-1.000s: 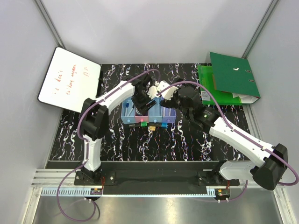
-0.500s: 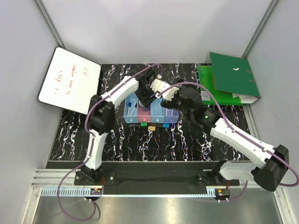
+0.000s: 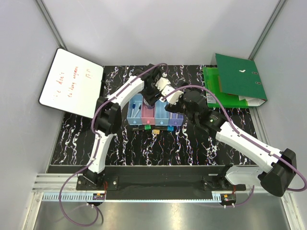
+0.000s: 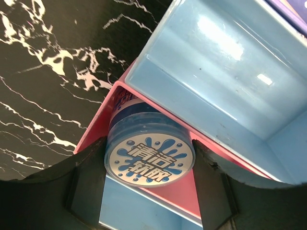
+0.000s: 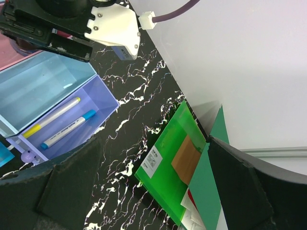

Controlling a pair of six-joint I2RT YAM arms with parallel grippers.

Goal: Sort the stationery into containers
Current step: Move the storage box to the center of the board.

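My left gripper [image 4: 148,165] is shut on the round blue tub of cleaning gel, whose white label carries blue print. It holds the tub at the far end of the pink bin [image 4: 96,129], between the light blue bin [image 4: 129,211] and the blue bin [image 4: 206,91]. From above, the left gripper [image 3: 154,93] hangs over the row of containers [image 3: 148,115]. My right gripper [image 5: 153,182] is open and holds nothing, beside the purple bin [image 5: 96,103], where a yellow-capped marker [image 5: 53,116] and a blue-capped marker [image 5: 67,129] lie. A marker [image 3: 133,106] lies in the light blue bin.
Small green, yellow and blue pieces [image 3: 156,131] lie just in front of the bins. A large green binder [image 3: 235,84] lies at the back right, also seen as the green binder [image 5: 177,158] in the right wrist view. A whiteboard [image 3: 72,81] leans at the back left.
My left arm has reached farther back and right, carrying the tub to the far end of the bins. The right arm has barely moved.
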